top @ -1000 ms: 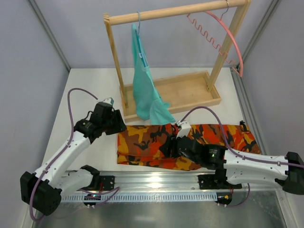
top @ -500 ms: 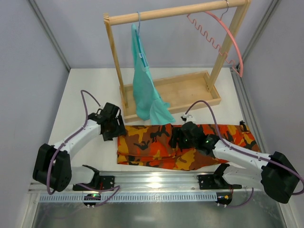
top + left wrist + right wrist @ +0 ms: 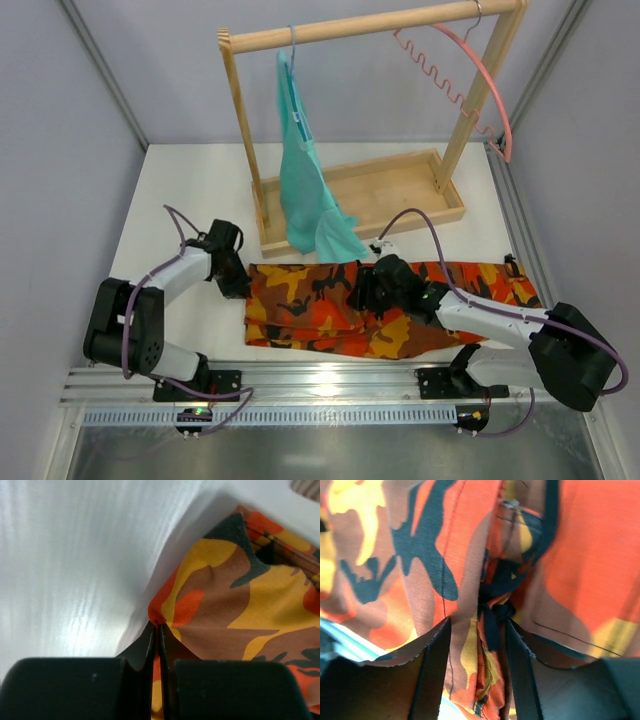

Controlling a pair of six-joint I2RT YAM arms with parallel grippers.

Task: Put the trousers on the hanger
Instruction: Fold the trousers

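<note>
The camouflage trousers [image 3: 300,300] lie flat across the near part of the table. My left gripper [image 3: 243,285] sits at their left edge. In the left wrist view this gripper [image 3: 157,627] is shut, pinching the orange edge of the trousers [image 3: 240,605]. My right gripper [image 3: 368,295] is down on the middle of the cloth. In the right wrist view its jaws [image 3: 477,630] are open around a raised fold of the trousers [image 3: 445,555] with a black drawstring [image 3: 492,615] in it. The pink hanger [image 3: 490,85] hangs from the right end of the wooden rail, apart from both arms.
A wooden rack [image 3: 370,25] with a tray base [image 3: 400,190] stands behind the trousers. A teal garment [image 3: 305,170] hangs from it on a thin hanger, its hem close to the trousers' far edge. A metal rail [image 3: 330,380] runs along the near table edge.
The left gripper moved down to the trousers' left edge and closed on it. The right gripper shifted to the middle of the cloth and began to close round a fold.
</note>
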